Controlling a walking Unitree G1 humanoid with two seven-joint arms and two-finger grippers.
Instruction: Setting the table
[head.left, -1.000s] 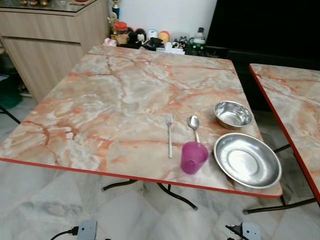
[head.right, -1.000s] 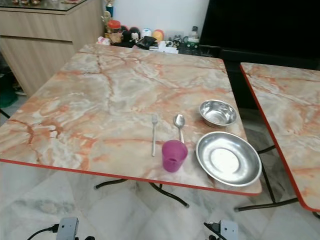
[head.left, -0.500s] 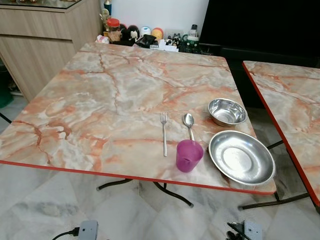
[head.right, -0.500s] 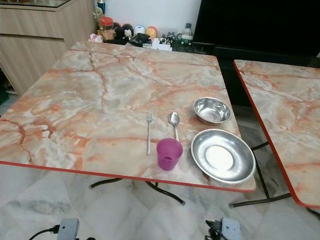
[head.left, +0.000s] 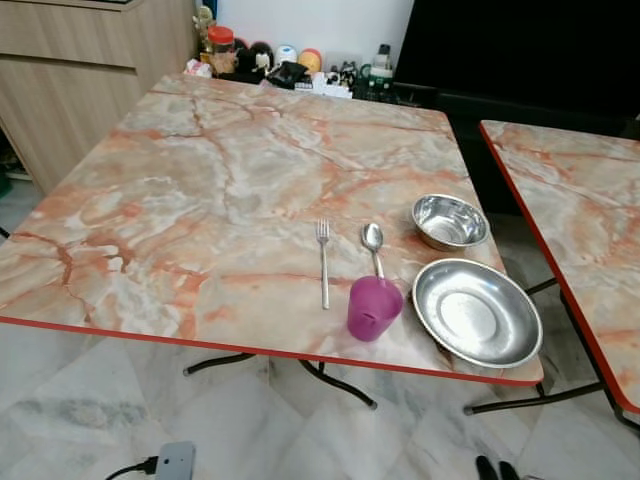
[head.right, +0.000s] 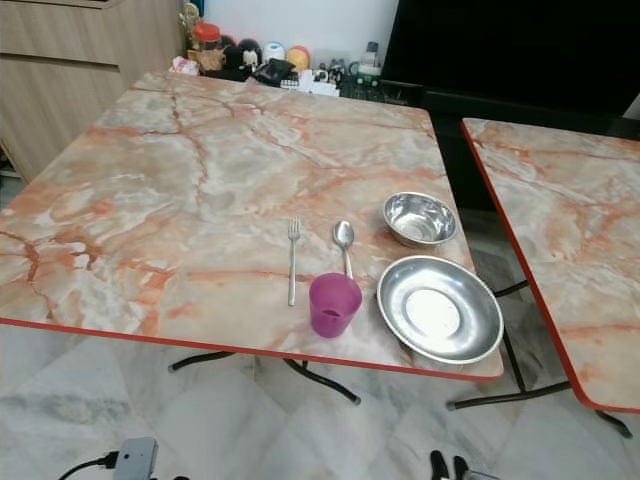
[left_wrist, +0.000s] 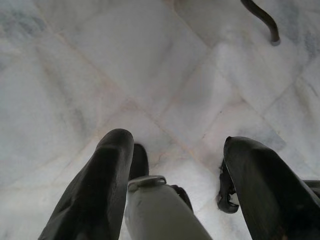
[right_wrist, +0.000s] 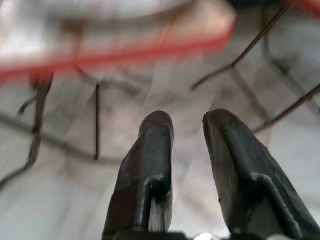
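Both claws down low, nothing gripped.
Left gripper (left_wrist: 175, 165) fingers wide apart over floor tiles; right gripper (right_wrist: 187, 145) fingers apart, below table (head.left: 200, 190) edge. On top, near corner: fork (head.left: 323, 262), spoon (head.left: 373, 243), purple cup (head.left: 373, 308), plate (head.left: 477, 312) w/ bowl (head.left: 449, 221) just behind.

The left gripper (left_wrist: 175, 145) hangs over pale marble floor tiles (left_wrist: 100, 65), fingers spread wide, a dark curved table leg (left_wrist: 260, 20) at one o'clock.
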